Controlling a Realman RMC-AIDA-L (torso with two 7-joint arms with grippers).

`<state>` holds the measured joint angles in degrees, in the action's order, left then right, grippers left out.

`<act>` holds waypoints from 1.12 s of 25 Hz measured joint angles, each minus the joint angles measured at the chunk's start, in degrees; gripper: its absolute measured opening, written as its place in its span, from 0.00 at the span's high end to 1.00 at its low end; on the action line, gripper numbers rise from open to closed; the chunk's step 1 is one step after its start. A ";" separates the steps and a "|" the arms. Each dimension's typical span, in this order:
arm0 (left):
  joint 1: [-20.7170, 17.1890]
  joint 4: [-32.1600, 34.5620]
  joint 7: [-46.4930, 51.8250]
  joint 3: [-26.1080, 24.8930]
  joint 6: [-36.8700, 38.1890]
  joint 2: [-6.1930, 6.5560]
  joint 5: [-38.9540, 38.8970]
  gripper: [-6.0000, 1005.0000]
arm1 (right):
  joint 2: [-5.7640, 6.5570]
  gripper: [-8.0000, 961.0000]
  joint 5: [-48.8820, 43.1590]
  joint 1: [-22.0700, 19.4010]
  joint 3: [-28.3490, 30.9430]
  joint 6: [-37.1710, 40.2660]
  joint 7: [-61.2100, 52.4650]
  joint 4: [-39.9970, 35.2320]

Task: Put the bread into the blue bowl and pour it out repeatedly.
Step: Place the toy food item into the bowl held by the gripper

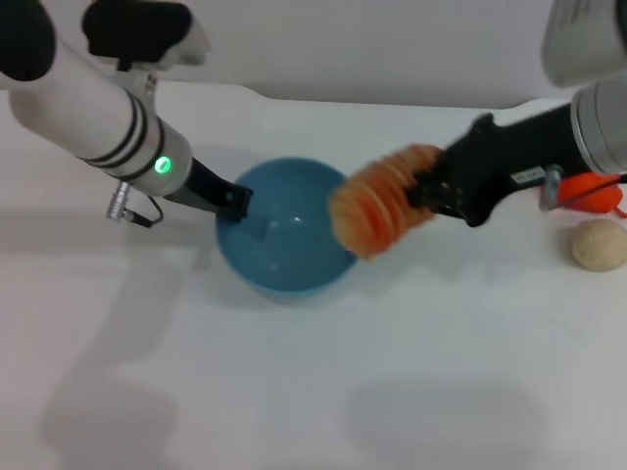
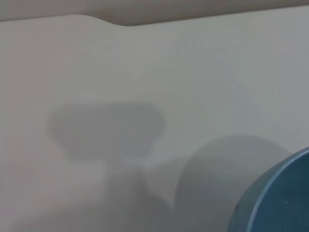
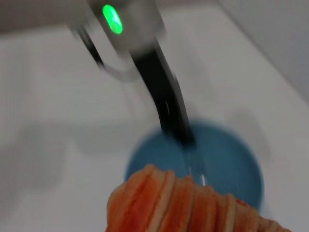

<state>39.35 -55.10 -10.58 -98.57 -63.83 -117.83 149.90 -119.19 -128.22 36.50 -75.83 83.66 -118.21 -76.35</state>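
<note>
Orange-tan bread (image 1: 380,201) with pale cross ridges, light-blue bowl (image 1: 284,235), beige ball (image 1: 599,244), white table (image 1: 323,392)

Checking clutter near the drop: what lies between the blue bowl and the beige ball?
In the head view, the bread held by the right gripper lies between blue bowl and beige ball.

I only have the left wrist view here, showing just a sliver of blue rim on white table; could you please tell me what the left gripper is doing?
Observer: The left gripper is at the blue bowl, clamped on the rim nearest the robot's left.
Operator: Thank you. Is the bread in the bowl yet?
Observer: No. The right gripper holds the bread in the air over the bowl's opposite rim.
Operator: Is the bowl empty, then?
Observer: Yes, its inside shows only blue.
Operator: Anything else nearby?
Observer: A small beige ball lies on the table beyond the right arm.
</note>
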 joint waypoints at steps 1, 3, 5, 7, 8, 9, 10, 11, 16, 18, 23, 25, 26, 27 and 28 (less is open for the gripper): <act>0.18 0.03 0.09 0.63 -0.27 -0.04 -0.05 0.99 | -0.06 0.89 2.67 -0.51 0.07 -0.50 1.14 -0.17; 0.61 0.14 0.43 2.24 -1.02 -0.23 -0.42 0.99 | -0.16 0.89 6.31 -1.55 0.11 -1.72 2.76 0.20; 0.89 0.17 0.54 3.40 -1.51 -0.38 -1.30 0.99 | -0.22 0.89 10.91 -2.77 0.13 -3.18 4.95 1.44; 1.21 0.17 0.57 4.83 -1.79 -0.41 -3.84 0.99 | -0.12 0.89 14.92 -3.91 0.18 -3.90 6.90 3.11; 1.28 0.17 0.57 5.09 -1.80 -0.40 -4.58 0.99 | 0.01 0.89 17.10 -4.51 0.25 -4.06 7.99 4.29; 1.39 0.17 0.54 5.21 -1.82 -0.39 -5.23 0.99 | 0.12 0.89 19.08 -5.06 0.37 -4.15 8.98 5.66; 1.55 0.17 0.47 5.26 -1.82 -0.38 -5.82 0.99 | 0.17 0.89 20.40 -5.49 0.47 -4.37 9.95 6.72; 1.77 0.17 0.39 5.27 -1.82 -0.38 -6.12 0.99 | 0.20 0.89 21.75 -5.95 0.54 -4.58 11.11 7.87; 2.65 0.17 0.25 5.32 -1.83 -0.42 -6.62 0.98 | 0.22 0.90 25.82 -8.56 0.59 -4.94 15.18 11.55; 3.00 0.17 0.26 5.33 -1.84 -0.40 -6.69 0.98 | 0.23 0.90 26.06 -9.28 0.60 -5.05 15.36 12.34; 3.46 -0.37 0.28 5.40 -2.53 -0.39 -6.85 0.98 | 0.37 0.90 26.14 -9.87 0.60 -6.33 16.01 16.81; 3.58 -0.51 0.30 5.59 -2.71 -0.41 -7.08 0.98 | 0.37 0.90 26.15 -9.87 0.59 -6.71 16.70 18.22; 3.64 -0.53 0.30 5.70 -2.81 -0.40 -7.20 0.98 | 0.37 0.90 26.14 -9.87 0.55 -6.83 16.88 18.62; 3.68 -0.54 0.30 5.76 -2.92 -0.39 -7.31 0.98 | 0.37 0.90 26.07 -9.88 0.51 -6.97 16.98 18.90; 3.72 -0.55 0.31 5.78 -3.06 -0.37 -7.42 0.98 | 0.38 0.90 25.97 -9.87 0.46 -7.16 17.04 19.16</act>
<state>43.08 -55.65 -10.27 -92.78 -66.89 -118.20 142.48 -118.82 -102.25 26.63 -75.37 76.50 -101.17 -57.19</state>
